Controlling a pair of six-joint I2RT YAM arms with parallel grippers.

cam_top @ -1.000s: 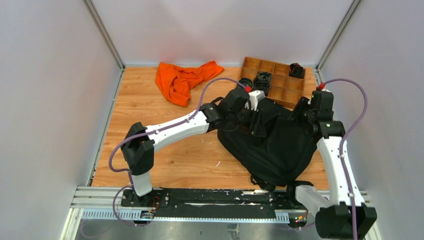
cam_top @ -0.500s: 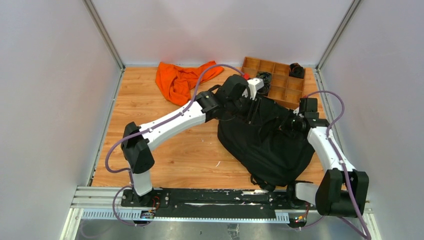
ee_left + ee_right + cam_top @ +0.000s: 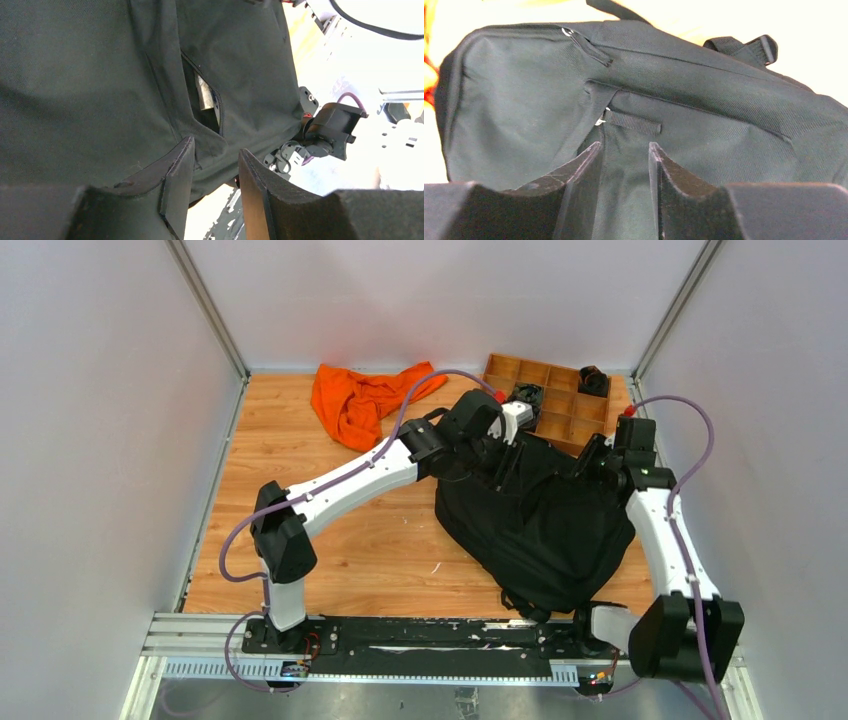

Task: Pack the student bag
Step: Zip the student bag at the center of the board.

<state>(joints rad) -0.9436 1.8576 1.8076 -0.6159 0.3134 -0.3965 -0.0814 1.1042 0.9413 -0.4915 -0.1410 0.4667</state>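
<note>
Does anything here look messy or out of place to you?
The orange cloth lies crumpled in a heap at the far side of the table, and the student bag sprawls slumped, its far end up by the wooden tray. Nothing looks spilled or broken.

Beyond my left gripper (image 3: 216, 146) the bag (image 3: 90, 75) runs off the frame's top and left edges. A fold lies in the gap of its jaws; I can't tell if it's pinched. Just above, a pale thing (image 3: 204, 95) inside the zip slit is unreadable. Fabric fills my right gripper's (image 3: 625, 146) gap too, grip unclear, and everything past the bag is washed out white. From overhead, both jaws vanish, black on black.
</note>
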